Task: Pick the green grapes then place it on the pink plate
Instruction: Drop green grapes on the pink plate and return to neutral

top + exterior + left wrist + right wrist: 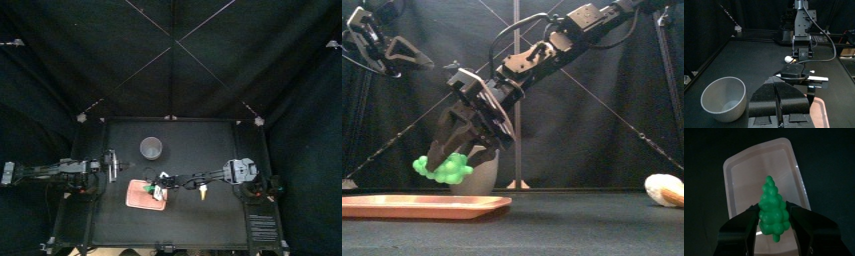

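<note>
Now right claw [774, 212] grips green grapes [446, 167], hanging above pink plate [422, 206]; grey cup [721, 116] behind; left claw [777, 82] clenched.

Tray clear below; cup close behind

The tray [422, 206] lies bare, with open air between it and the grapes [446, 166] in the right gripper [773, 209]. The cup [151, 149] stands just behind it, the left gripper [779, 85] near its left side, a pale toy [664, 188] well off right. The table [134, 225] in front of the tray is open.
</note>
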Controlling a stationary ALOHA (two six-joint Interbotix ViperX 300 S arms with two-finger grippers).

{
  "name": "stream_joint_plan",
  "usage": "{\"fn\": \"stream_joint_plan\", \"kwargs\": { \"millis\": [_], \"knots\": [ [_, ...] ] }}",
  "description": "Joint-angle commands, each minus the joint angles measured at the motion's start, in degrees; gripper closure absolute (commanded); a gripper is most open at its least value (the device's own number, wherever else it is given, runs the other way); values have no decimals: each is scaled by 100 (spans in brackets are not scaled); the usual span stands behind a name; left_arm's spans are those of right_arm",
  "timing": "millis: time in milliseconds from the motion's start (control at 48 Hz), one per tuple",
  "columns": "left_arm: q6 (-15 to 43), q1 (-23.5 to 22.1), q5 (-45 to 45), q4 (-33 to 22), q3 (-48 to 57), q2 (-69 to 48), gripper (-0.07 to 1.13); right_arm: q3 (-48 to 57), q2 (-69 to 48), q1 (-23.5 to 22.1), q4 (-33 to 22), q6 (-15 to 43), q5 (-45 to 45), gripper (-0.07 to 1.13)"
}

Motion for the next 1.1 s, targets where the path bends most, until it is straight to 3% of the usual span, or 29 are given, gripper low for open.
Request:
{"fn": "stream_joint_plan", "kwargs": {
  "millis": [21, 229, 583, 1104],
  "knots": [
    [0, 26, -53, 9, -79, 9, 93, -176, -88, 35, -18, 9, -35, 28],
    [0, 26, -53, 18, -79, 9, 93, -193, -97, 44, -18, 9, -35, 16],
    [0, 26, -53, 18, -88, 9, 93, 123, -782, 18, -264, 18, 281, 16],
    [0, 26, -53, 9, -70, 9, 93, 1257, -2443, -1037, -1292, -35, 53, 16]
  ]
}}
